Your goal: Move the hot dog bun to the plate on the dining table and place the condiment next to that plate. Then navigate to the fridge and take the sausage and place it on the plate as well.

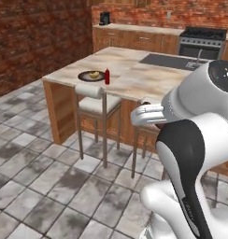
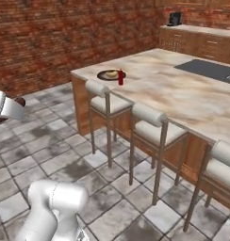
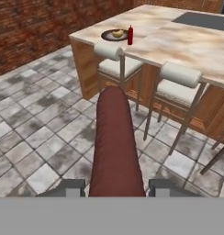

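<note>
gripper [image 3: 114,189]: closed on the sausage [image 3: 114,142], which is held between the two finger tips and pointed out toward the worktop
plate [image 3: 114,35]: seen at the near corner of the dining table worktop [image 3: 178,41], well apart from the gripper
hot dog bun [image 3: 117,33]: already lying on the plate
condiment [image 3: 130,35]: standing upright just beside the plate
step judged: sausage being carried to the plate; bun and condiment parts look done
stools [image 1: 95,100]: lined along the worktop's near edge, between robot and plate
risk: the condiment could be knocked over during the reach, as it stands at the plate's edge
risk: the sausage could roll off the plate if released high or against the bun
risk: arm or base could be caught on a stool back
grip depth: probably shallow, hard to judge
writing: none readable; no brand or label made out on the bottle
</note>
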Controlling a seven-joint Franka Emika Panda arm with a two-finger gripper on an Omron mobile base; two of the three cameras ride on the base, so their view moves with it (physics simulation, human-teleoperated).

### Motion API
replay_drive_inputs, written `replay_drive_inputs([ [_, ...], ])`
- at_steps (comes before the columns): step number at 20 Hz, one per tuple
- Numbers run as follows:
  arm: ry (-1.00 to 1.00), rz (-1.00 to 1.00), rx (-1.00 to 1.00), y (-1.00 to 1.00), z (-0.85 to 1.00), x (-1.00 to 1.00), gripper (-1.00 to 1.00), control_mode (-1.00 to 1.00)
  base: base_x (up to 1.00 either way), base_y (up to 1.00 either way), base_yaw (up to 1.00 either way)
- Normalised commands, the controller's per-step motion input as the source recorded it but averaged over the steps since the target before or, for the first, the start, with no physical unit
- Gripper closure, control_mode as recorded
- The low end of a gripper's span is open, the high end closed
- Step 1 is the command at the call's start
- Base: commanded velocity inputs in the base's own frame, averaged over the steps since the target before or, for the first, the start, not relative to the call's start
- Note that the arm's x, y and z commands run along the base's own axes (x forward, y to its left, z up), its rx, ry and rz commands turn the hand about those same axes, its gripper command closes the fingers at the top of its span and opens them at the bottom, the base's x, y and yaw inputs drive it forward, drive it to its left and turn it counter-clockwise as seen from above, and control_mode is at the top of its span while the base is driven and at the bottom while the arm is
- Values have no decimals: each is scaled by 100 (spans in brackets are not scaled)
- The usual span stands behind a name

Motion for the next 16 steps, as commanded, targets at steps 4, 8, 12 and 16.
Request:
replay_drive_inputs([
  [4,0,0,0,0,0,0,100,100,63,100,-37],
  [8,0,0,0,0,0,0,100,100,78,100,-37],
  [12,0,0,0,0,0,0,100,100,64,100,-37],
  [16,0,0,0,0,0,0,100,100,75,100,-37],
])
